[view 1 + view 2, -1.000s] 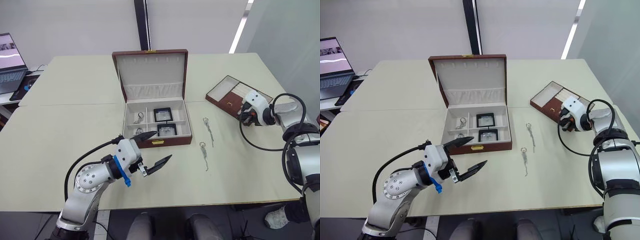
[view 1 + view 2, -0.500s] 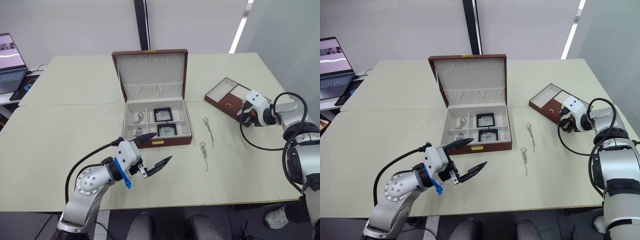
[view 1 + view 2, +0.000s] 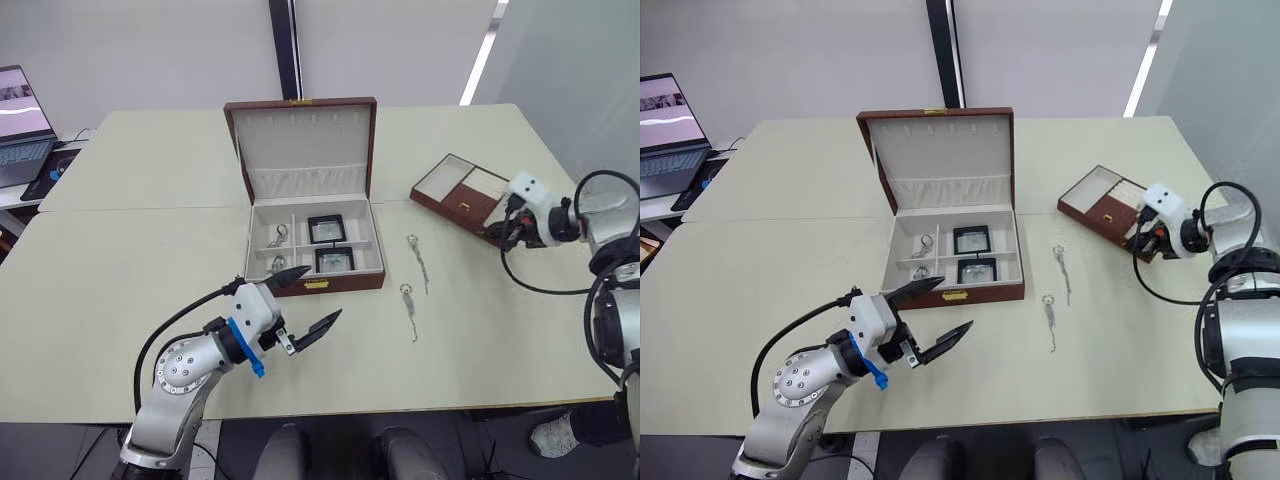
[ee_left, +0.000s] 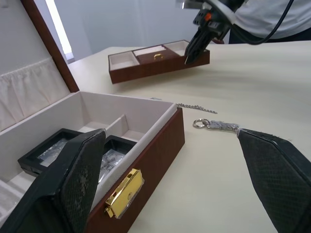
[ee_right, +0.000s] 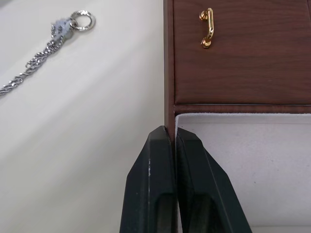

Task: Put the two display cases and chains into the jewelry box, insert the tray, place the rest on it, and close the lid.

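- Left eye view: the brown jewelry box [image 3: 315, 245] stands open mid-bench [image 3: 120, 260], cream-lined, two black display cases [image 3: 327, 229] in its right compartments. Two silver chains [image 3: 417, 257] lie just right of it.
- Left wrist view: the left claw [image 4: 170, 179] gapes wide before the box's gold clasp.
- Right wrist view: the right claw [image 5: 174, 145] pinches the wall of the brown tray [image 5: 238, 53], fingers on either side of it.

Tray [image 5: 243, 53]: matt wood grain, gold metal handle [image 5: 208, 27]; chain [image 5: 43, 51] shiny metal.
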Robot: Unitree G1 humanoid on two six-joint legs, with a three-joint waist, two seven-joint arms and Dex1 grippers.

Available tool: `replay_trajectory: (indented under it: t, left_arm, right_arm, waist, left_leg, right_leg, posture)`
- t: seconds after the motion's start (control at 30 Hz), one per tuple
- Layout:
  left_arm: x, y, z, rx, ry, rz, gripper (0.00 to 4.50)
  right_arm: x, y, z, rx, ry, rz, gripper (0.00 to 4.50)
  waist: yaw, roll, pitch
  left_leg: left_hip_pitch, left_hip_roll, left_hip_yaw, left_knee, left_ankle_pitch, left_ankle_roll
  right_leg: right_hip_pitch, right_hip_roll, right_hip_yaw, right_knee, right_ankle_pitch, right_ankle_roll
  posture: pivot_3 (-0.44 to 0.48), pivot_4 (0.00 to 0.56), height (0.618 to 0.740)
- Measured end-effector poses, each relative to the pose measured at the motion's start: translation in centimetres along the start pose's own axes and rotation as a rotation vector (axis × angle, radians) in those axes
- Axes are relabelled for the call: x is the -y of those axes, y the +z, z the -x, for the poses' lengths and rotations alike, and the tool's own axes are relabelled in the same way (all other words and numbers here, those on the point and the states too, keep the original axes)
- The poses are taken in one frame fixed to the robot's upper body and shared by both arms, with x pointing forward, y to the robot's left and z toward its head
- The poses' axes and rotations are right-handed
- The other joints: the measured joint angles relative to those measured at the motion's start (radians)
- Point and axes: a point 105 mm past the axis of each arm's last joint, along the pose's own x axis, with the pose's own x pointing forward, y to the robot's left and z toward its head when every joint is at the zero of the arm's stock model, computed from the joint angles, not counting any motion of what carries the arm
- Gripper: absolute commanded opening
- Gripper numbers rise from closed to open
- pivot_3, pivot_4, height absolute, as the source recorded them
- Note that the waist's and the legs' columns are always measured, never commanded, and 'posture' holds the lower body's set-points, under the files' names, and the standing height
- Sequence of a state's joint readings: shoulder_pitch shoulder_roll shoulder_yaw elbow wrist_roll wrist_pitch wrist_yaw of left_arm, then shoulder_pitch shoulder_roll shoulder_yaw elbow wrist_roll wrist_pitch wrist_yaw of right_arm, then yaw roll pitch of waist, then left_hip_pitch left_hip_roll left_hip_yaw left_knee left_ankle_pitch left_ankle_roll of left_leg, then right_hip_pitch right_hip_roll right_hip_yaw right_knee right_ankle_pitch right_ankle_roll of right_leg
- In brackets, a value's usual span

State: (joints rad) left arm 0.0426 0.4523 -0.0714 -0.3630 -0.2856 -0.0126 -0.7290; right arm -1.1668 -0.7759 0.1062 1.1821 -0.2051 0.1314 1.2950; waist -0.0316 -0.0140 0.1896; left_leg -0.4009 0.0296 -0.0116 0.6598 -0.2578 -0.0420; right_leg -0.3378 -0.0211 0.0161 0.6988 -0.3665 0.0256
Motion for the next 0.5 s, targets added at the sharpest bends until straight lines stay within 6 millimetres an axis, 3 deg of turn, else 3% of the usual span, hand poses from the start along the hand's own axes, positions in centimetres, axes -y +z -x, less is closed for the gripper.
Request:
replay_trajectory:
  t: [0.13, 0.27, 0.5]
  left_arm:
    - [0.0, -0.4, 0.5, -0.015, 0.023, 0.012, 4.50]
    - [-0.5, -0.4, 1.0, -0.012, 0.059, 0.007, 4.50]
    - [-0.7, -0.2, 0.8, -0.002, 0.060, 0.005, 4.50]
  right_arm:
    - [-0.6, 1.1, 1.9, 0.015, 0.047, 0.068, 0.02]
    - [-2.5, 0.2, 3.2, -0.045, 0.079, 0.110, 0.02]
    - [-7.8, 0.9, 5.0, -0.058, 0.157, 0.148, 0.02]
  waist:
    - [0.003, 0.000, 0.000]
    - [0.007, 0.001, 0.000]
    - [0.006, 0.001, 0.000]
  left_leg:
    - [-0.001, 0.000, -0.001, 0.000, 0.000, 0.000]
    - [-0.001, 0.000, -0.002, 0.000, 0.000, 0.000]
    - [-0.001, 0.000, -0.002, 0.000, 0.000, 0.001]
  right_leg:
    - [0.000, 0.000, -0.001, -0.001, 0.000, 0.000]
    - [0.000, 0.000, -0.001, -0.001, 0.000, 0.000]
    - [0.000, 0.000, -0.001, 0.000, 0.000, 0.000]
  posture:
    - [0.000, 0.150, 0.740]
    - [0.000, 0.150, 0.740]
    - [0.000, 0.150, 0.740]
